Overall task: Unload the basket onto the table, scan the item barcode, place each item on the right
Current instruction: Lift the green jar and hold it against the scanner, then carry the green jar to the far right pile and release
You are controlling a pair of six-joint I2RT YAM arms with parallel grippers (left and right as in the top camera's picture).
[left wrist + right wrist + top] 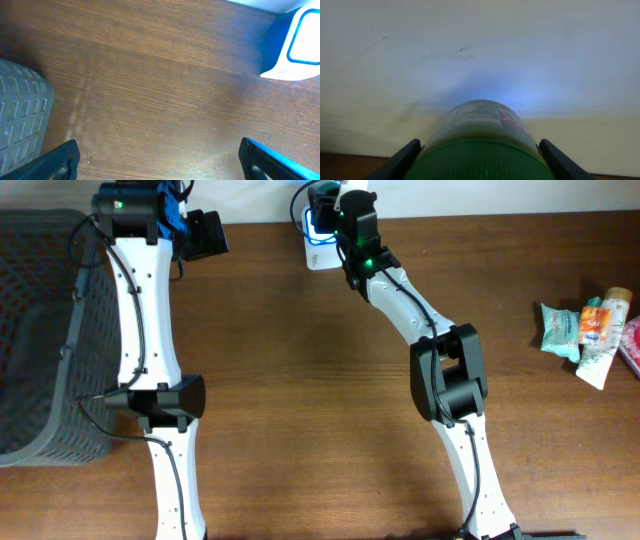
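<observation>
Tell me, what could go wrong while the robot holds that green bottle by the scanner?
The round bottle might slip, because the right gripper only pinches it from two sides. The label seems to face up toward the wrist camera, so the barcode may point away from the scanner and it might not read.

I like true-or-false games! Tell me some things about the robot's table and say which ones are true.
1. The right tool holds a green-capped bottle. True.
2. The left tool is gripping a packet. False: it is open and holds nothing.
3. A grey basket stands on the robot's left side. True.
4. The scanner is red. False: it is white and blue.
</observation>
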